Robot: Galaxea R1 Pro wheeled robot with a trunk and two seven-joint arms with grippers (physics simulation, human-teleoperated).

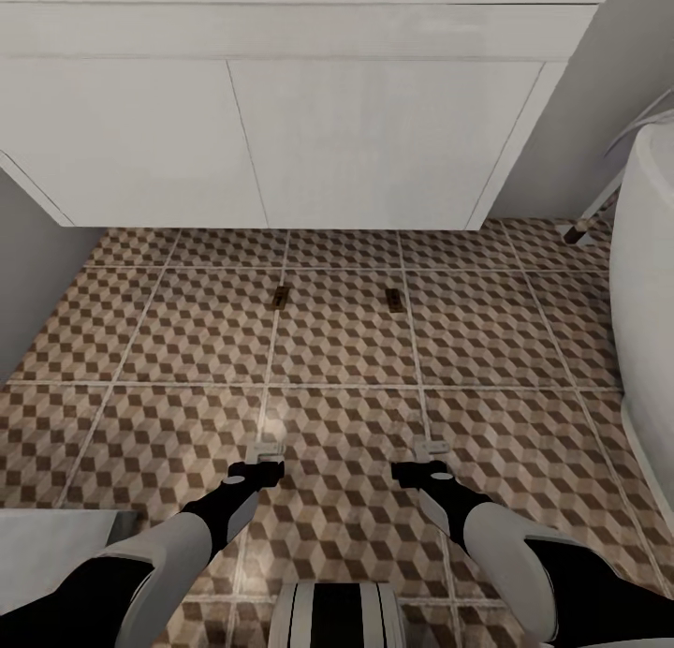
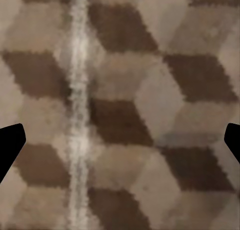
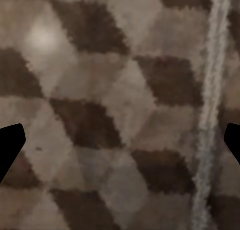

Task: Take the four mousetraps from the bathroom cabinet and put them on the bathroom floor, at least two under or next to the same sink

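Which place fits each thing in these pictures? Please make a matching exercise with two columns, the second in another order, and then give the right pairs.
Things:
1. mousetraps
2. vanity
3. bathtub
4. grippers

Places:
A. at the head view's right edge
B. near the robot, low over the floor, jaws open
C. on the tiles just in front of the vanity
D. at the back, white, with closed doors

Pairs: 1-C, 2-D, 3-A, 4-B
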